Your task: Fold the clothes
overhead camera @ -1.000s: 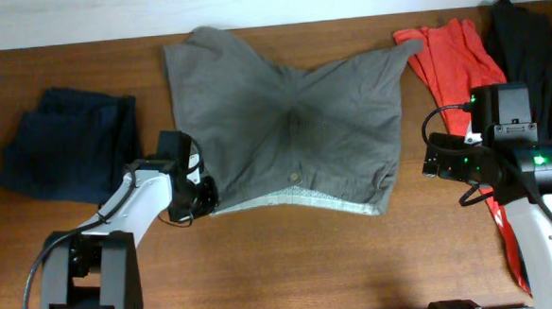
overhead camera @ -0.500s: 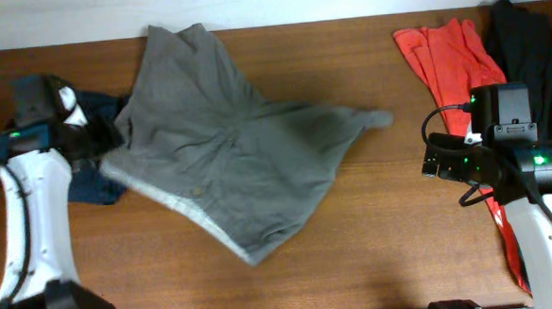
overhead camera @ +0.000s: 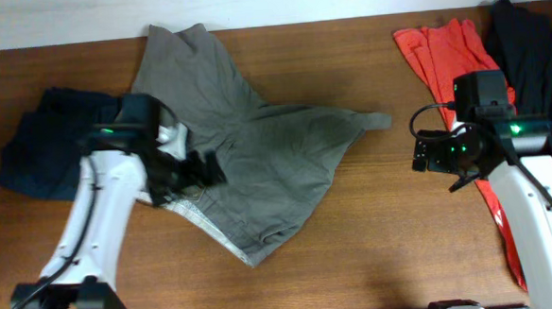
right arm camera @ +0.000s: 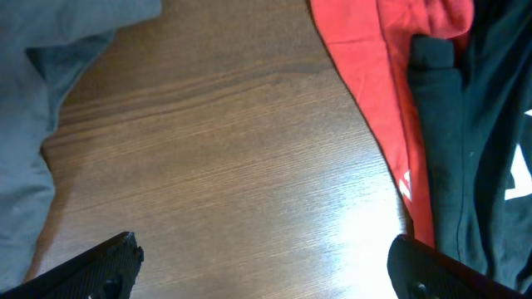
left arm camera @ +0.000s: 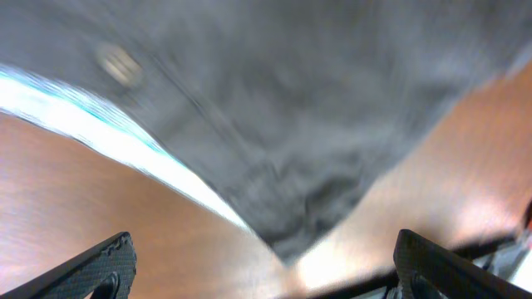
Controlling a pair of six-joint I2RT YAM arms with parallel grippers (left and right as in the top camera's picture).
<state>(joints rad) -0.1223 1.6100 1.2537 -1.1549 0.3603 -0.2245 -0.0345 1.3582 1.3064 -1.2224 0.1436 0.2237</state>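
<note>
Grey-olive cotton shorts (overhead camera: 257, 160) lie crumpled on the brown wooden table (overhead camera: 375, 244). Our left gripper (left arm camera: 266, 270) gapes empty above them, and our right gripper (right arm camera: 264, 266) gapes empty over wood.

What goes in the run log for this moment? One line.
shorts: unfolded on table | left gripper: open above shorts | right gripper: open above table

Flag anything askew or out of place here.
The grey-olive shorts lie crooked and rumpled, turned diagonally across the table, with the pale waistband lining showing along the edge nearest the front. They are not folded yet. Nothing looks damaged or spilled.
</note>
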